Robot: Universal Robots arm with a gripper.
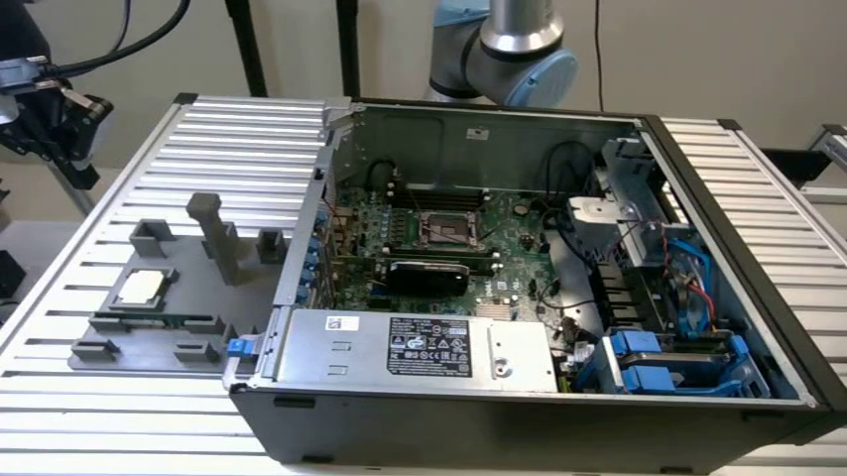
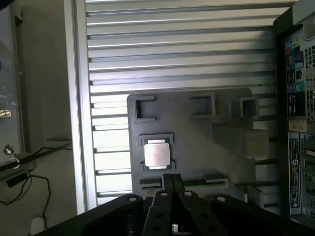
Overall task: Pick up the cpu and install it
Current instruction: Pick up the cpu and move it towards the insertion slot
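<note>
Wrist view: black gripper (image 2: 173, 178) aloft, fingers together and empty, flat square silvery cpu (image 2: 157, 155) just ahead of their tips.

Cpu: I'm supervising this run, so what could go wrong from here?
1. The tool is shut and apart from the cpu; descending like that would likely press the chip rather than grip it.
2. The cpu sits in a framed seat on the fixture; an off-centre grasp may catch the frame.
3. The socket lies deep in the case, near cables; snagging seems possible.
</note>
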